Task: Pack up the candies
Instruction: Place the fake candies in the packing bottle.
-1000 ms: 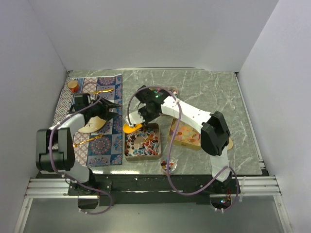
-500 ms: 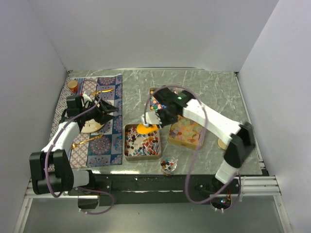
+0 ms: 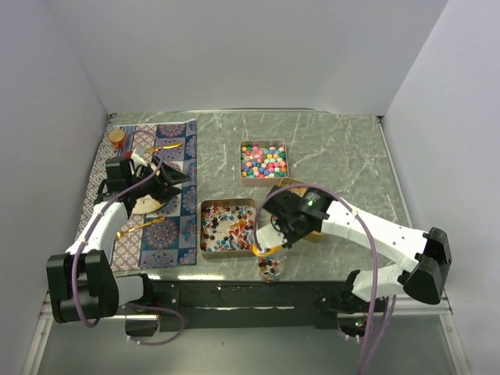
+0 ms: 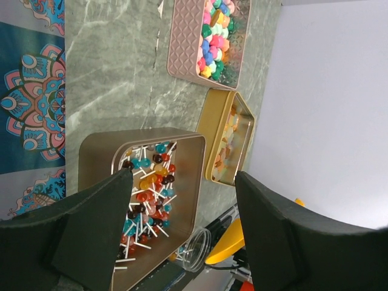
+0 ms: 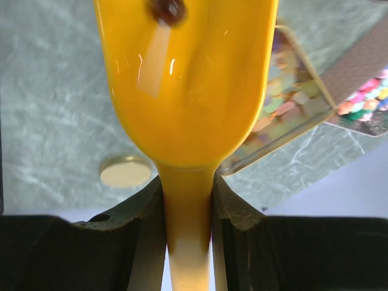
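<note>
Three open tins hold the candies: bright star shapes in a pink tin, red-blue-white pieces in the middle tin, and translucent squares in a gold tin partly hidden by my right arm. My right gripper is shut on the handle of a yellow scoop just above a small clear jar with a few candies in it. In the right wrist view the scoop carries one dark candy. My left gripper is open and empty over the patterned mat.
An orange cup, two gold spoons and a pale dish lie on the mat. A round cream lid lies on the marble near the gold tin. The jar stands at the table's near edge.
My right arm swung the scoop from the middle tin back towards the near edge, over the clear jar. The left arm has barely moved.
</note>
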Available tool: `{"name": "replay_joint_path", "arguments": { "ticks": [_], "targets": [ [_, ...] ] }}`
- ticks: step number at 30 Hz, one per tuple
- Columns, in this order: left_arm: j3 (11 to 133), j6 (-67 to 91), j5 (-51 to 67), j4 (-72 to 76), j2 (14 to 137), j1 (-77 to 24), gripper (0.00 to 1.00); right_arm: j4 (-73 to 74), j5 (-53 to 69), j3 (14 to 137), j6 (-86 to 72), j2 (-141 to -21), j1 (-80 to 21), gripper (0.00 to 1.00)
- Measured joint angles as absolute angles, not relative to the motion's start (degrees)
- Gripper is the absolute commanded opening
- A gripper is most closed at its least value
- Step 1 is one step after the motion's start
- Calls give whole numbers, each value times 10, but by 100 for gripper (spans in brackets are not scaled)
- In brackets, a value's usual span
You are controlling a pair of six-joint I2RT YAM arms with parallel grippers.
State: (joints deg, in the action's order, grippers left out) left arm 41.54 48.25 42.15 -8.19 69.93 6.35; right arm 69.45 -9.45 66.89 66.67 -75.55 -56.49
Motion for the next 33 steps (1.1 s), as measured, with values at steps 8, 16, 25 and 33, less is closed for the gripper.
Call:
{"name": "replay_joint_path", "arguments": {
  "ticks": [8, 16, 25, 33],
  "targets": [
    [411, 483, 417, -79, 680, 68, 75, 709, -170, 633, 663, -747, -587, 0],
    [395, 490, 415, -76, 662, 78, 76, 721, -211, 620, 687, -725, -606, 0],
    [394, 532, 472, -2, 654, 52, 81, 753, -193, 756, 628, -784, -578, 0],
    [400, 517, 543, 49, 659, -34, 79, 731, -100, 947, 487, -921, -519, 0]
  ]
}}
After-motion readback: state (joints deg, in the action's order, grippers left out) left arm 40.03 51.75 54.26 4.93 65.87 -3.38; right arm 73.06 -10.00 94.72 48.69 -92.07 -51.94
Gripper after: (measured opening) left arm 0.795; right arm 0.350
